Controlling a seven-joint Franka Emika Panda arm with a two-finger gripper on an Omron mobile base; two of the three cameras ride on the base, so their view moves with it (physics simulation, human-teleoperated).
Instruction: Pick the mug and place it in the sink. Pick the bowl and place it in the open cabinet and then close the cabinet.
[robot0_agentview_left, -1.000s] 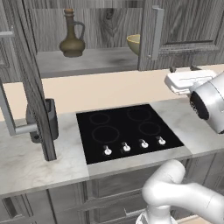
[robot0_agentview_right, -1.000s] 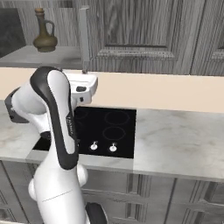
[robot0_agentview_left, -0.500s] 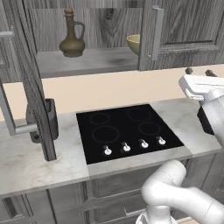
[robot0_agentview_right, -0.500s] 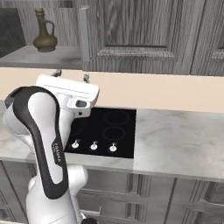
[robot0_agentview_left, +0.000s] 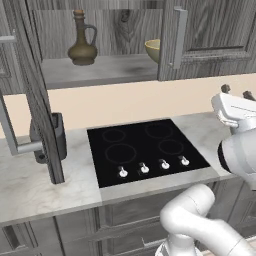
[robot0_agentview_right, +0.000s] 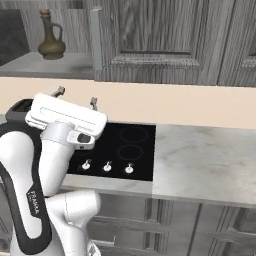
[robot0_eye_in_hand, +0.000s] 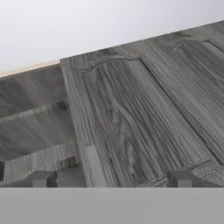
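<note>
Two dark fingertips of the gripper (robot0_agentview_right: 76, 97) stand wide apart, empty, beside the woodgrain cabinet (robot0_agentview_left: 210, 35). Inside, on its flat grey shelf, the round tan bowl (robot0_agentview_left: 154, 49) sits near a narrow-necked brown jug (robot0_agentview_left: 82, 41).

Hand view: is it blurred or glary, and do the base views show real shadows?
Hand view: soft and low in detail, the cabinet door woodgrain smeared, no glare, a flat white area above. Left base view: even rendered light, faint shade under the shelf, the bowl and jug crisp. Right base view: flat lighting, the open gripper casts no clear shadow.
</note>
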